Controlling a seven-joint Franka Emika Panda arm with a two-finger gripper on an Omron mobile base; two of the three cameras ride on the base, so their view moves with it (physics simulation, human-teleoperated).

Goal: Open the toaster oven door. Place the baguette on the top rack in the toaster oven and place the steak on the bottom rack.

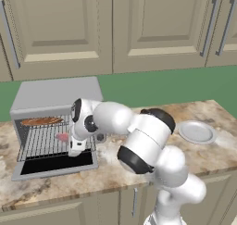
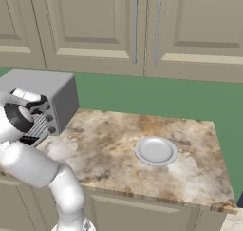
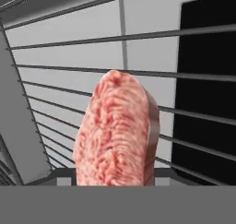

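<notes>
With the toaster oven door point(image 1: 55, 166) dropped flat on my left, I see the baguette point(image 1: 41, 121) lying on the top rack point(image 1: 44, 125) of the toaster oven point(image 1: 55, 95). My gripper point(image 1: 69, 140) holds the steak point(image 3: 117, 133) pinched narrowly above the bottom rack point(image 1: 46, 145). To the right sits a plate point(image 1: 198, 132).

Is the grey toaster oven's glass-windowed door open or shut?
Open: the grey-framed door lies folded down flat on the counter, leaving both wire racks exposed.
</notes>
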